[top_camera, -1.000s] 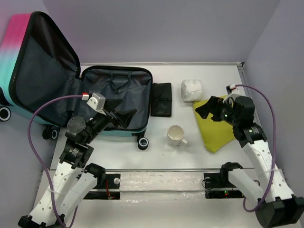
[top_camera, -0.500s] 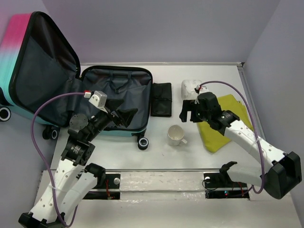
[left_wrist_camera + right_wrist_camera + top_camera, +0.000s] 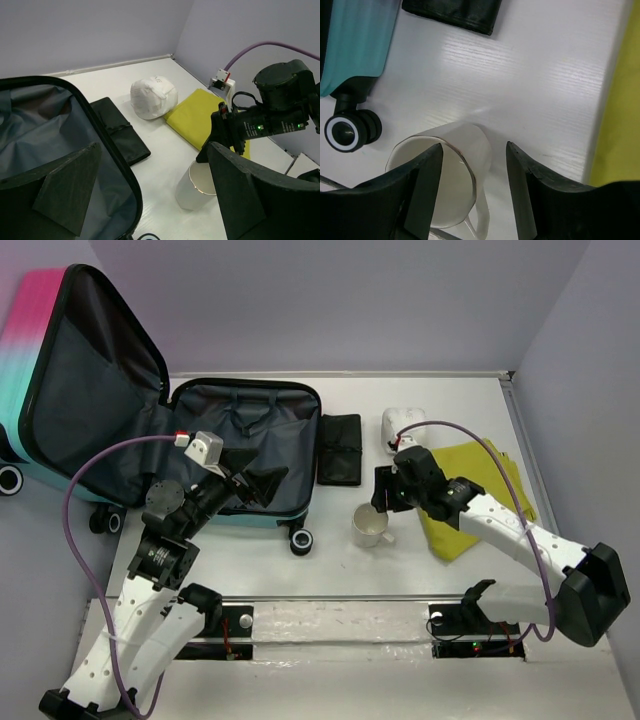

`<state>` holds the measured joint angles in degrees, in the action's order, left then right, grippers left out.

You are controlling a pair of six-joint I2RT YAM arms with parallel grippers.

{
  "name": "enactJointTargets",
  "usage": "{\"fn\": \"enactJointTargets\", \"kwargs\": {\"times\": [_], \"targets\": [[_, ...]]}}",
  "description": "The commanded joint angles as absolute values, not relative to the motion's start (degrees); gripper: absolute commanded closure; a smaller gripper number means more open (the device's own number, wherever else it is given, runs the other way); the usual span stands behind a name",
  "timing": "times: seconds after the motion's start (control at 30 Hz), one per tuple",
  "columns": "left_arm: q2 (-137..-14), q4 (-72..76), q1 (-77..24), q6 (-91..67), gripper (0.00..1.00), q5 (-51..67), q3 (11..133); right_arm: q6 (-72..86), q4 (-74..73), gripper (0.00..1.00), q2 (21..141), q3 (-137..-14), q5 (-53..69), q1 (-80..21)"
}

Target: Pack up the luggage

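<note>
The luggage (image 3: 268,418) lies open at the table's left, with a pink-to-teal hard shell, dark grey lining and black wheels. Its base half is flat and its lid is propped up to the left. The long axis runs near to far, wheels toward my bases. My left gripper (image 3: 255,483) hovers wide open over its near edge. My right gripper (image 3: 474,147) stands part open astride the wall of the white mug (image 3: 451,192), not pinching it. Only the top view shows the gradient shell. My left wrist sees lining and rim, my right wrist a teal corner and one wheel (image 3: 350,131).
</note>
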<state>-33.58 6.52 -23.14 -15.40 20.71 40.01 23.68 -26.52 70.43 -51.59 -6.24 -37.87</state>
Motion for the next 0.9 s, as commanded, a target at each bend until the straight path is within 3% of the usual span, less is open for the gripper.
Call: {"fn": "enactJointTargets", "kwargs": {"times": [0.0,0.13,0.33,0.53,0.63,0.87], "targets": [[-33.31,8.17,-22.85,-15.73,0.01,20.3,42.45,25.4,-26.72,0.42,67.5,-48.52,-6.51,-38.67],[-33.4,8.09,-22.76,-15.82,0.01,20.3,42.36,25.4,-26.63,0.49,69.34,-46.94,-5.19,-39.19],[-33.31,7.65,-22.76,-15.38,0.01,20.21,42.54,24.52,-25.58,0.93,70.84,-49.91,-7.29,-39.2],[-32.61,7.65,-22.68,-15.56,0.01,20.3,42.71,21.1,-25.49,0.93,65.4,-61.13,-10.81,-39.2],[-31.82,7.65,-22.15,-15.73,0.01,19.34,42.71,18.12,-20.23,0.93,65.74,-67.03,-6.97,-39.2],[-28.92,7.3,-18.21,-17.4,0.01,14.86,42.28,16.53,-0.47,0.93,80.22,-78.28,-1.15,-41.75]]}}
